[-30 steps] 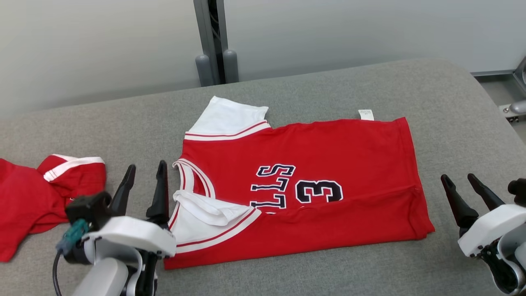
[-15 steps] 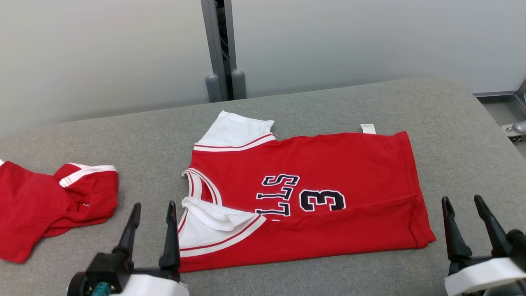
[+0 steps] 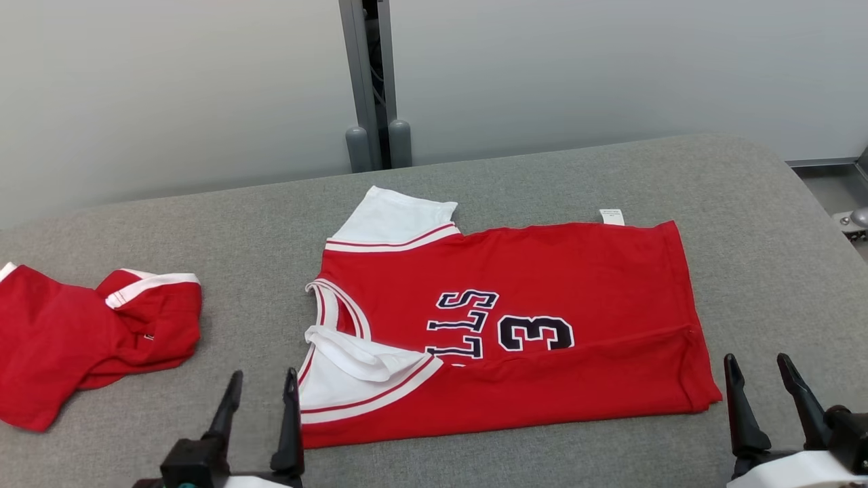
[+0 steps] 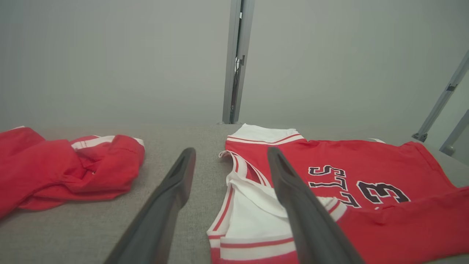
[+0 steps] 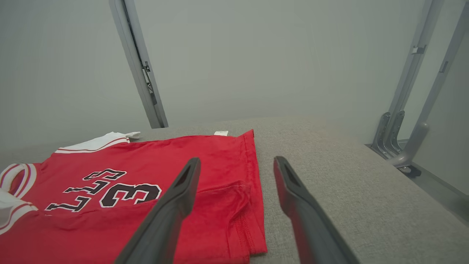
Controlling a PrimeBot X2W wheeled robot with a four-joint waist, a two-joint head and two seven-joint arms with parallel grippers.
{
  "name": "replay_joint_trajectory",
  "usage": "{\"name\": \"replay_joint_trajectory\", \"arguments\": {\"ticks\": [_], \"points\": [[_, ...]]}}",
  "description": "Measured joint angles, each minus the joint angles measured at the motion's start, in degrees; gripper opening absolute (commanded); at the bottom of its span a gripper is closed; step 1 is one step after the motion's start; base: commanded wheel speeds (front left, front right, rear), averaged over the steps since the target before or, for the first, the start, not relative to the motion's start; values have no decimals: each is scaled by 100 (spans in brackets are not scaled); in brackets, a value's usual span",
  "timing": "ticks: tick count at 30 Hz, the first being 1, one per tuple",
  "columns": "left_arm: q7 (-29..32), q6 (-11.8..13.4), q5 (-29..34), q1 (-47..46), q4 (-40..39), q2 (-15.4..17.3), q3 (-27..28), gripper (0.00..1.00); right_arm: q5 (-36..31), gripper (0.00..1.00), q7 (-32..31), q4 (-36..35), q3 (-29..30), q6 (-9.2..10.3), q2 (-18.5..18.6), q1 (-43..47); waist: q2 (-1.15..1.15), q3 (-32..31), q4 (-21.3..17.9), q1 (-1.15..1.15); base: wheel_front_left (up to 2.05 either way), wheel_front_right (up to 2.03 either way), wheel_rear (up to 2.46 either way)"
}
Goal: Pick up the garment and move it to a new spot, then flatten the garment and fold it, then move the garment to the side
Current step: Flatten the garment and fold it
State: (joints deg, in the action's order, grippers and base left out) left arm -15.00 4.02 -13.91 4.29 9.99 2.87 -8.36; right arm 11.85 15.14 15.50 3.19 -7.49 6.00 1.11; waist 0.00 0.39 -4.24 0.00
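Looking down from my head, I see the red jersey (image 3: 542, 285) lying flat in the middle of the grey counter (image 3: 203, 224), collar toward 9 o'clock and hem toward 3 o'clock. Its long edge at 6 o'clock is folded up over the body, covering part of the dark lettering and coming just below the number 3. One white sleeve sticks out at 11 o'clock, and the other lies folded over by the collar at 8 o'clock. A small white label (image 3: 612, 216) pokes out of the far edge at 1 o'clock. A second red garment (image 3: 81, 339) lies crumpled at 9 o'clock, well apart from the jersey. My left gripper (image 3: 264, 374) sits at 7 o'clock, fingers spread and holding nothing, its inner finger just beside the folded sleeve. My right gripper (image 3: 756, 359) sits at 5 o'clock, also spread and empty, near the jersey's hem corner.

From my left wrist, the collar and white sleeve lie between and beneath my parted fingers (image 4: 176, 190); the crumpled garment is at 9 o'clock.

From my right wrist, the hem corner lies between my fingers, the jersey's body under the left one (image 5: 176, 198), and bare counter lies under the other. Grey metal legs (image 5: 403, 110) stand at 3 o'clock.
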Motion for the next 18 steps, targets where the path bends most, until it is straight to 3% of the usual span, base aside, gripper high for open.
{"name": "replay_joint_trajectory", "arguments": {"ticks": [9, 18], "points": [[14, 36, -332, -310, 1607, -12, -494, 100, 566, 100, -3, 1148, 100, 0, -104, -328, 0, 144, -33, 0, 0, 0, 0], [211, 213, -383, -884, 2358, -9, -547, 100, 1218, 100, -233, 2115, -143, 0, -52, -982, 0, 404, -68, 0, 0, 0, 0]]}}
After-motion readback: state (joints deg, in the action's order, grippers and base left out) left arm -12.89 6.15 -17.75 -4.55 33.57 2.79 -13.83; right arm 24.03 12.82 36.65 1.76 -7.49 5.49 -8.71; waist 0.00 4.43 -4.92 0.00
